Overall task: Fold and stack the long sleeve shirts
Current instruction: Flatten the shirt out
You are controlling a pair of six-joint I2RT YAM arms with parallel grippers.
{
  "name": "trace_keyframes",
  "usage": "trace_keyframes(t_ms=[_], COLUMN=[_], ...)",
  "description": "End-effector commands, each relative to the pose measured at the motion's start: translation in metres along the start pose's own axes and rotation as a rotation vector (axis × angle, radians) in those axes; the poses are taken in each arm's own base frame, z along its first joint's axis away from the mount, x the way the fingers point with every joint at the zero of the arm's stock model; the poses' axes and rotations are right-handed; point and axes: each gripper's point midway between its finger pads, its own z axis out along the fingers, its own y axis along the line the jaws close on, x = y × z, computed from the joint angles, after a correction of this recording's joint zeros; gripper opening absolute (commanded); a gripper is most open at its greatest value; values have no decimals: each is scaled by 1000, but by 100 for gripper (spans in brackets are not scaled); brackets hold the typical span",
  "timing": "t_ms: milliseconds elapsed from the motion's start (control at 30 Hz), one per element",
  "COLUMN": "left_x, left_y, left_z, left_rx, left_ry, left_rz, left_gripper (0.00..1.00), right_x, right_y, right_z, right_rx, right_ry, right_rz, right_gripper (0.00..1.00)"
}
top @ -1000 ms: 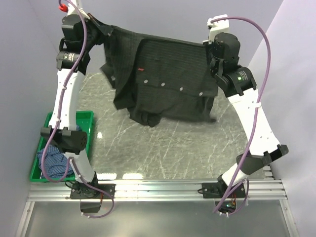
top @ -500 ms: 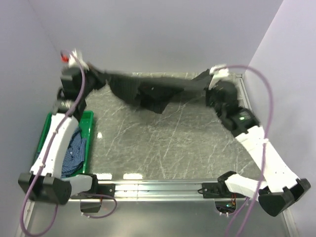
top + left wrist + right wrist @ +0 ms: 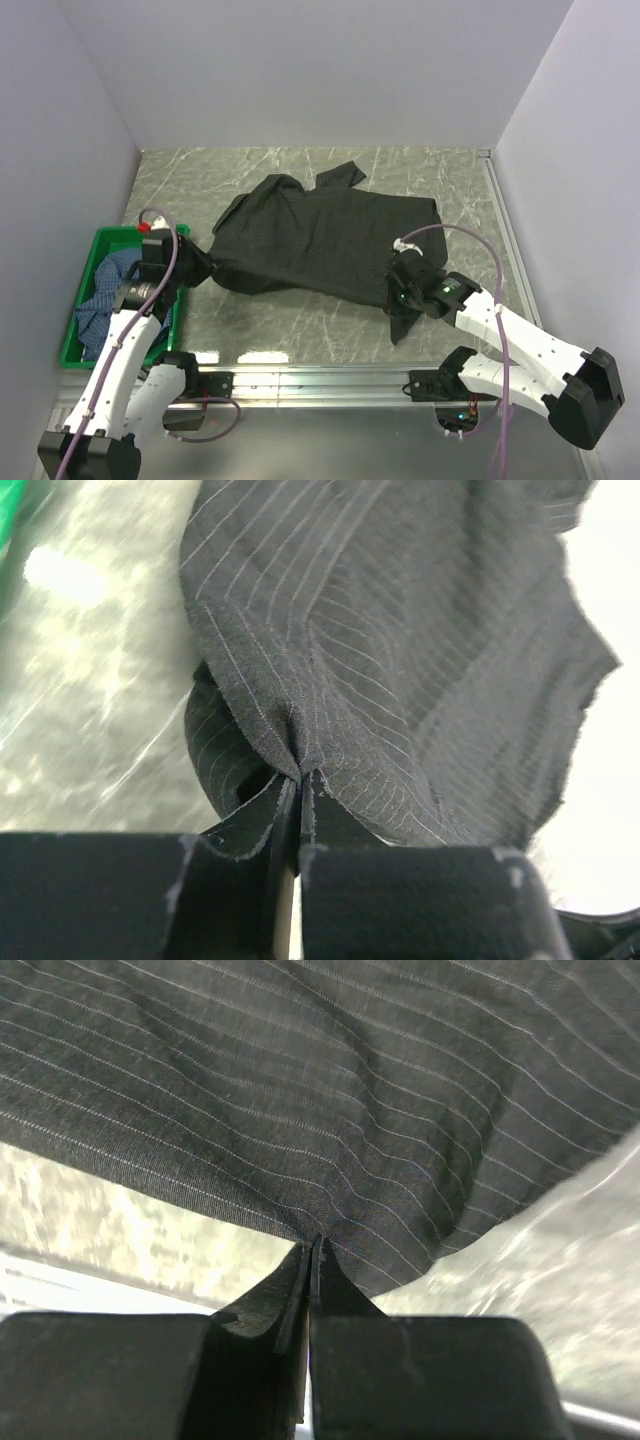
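The black pinstriped long sleeve shirt [image 3: 320, 235] lies partly spread across the middle of the marble table, its collar end toward the back. My left gripper [image 3: 197, 268] is low at the shirt's near left corner, shut on a pinch of its cloth [image 3: 300, 778]. My right gripper [image 3: 393, 292] sits at the near right edge, shut on the black hem [image 3: 316, 1244], and a strip of cloth trails toward the front beside it. The blue checked long sleeve shirt [image 3: 108, 292] lies crumpled in the green crate, partly hidden by my left arm.
The green plastic crate [image 3: 100, 236] stands at the left edge of the table against the wall. Walls close in the left, back and right. The metal rail [image 3: 330, 380] with the arm bases runs along the front edge.
Both arms swung down from high at the back to low near the front. The black shirt, which hung stretched between them in the air, now lies only partly on the table, its near edge still held up by both grippers.
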Motion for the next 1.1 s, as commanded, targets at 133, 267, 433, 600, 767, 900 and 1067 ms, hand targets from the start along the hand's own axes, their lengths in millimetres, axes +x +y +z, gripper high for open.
trace_keyframes(t_ms=[133,267,433,600,767,900,1067], left_x=[-14,-7,-15,-43,-57,-40,-27], left_y=[16,21,25,6,-28,-47,-44], left_z=[-18,-26,-43,-59,-46,-10,40], left_rx=[-105,-139,-144,-123,-19,91,85], left_ry=[-57,-3,-76,-139,-122,-9,93], left_rz=[38,50,76,153,170,128,107], left_gripper=[9,12,30,62,80,80,79], right_x=[16,26,12,-30,-50,-47,-29], right_y=[-3,-2,4,-7,-60,-96,-134], right_z=[-6,-5,-13,-23,-11,5,24], right_rx=[79,73,25,15,113,160,230], right_ry=[50,107,38,-106,-201,-231,-225], right_rz=[94,93,125,243,506,684,880], right_gripper=[0,11,48,63,69,70,70])
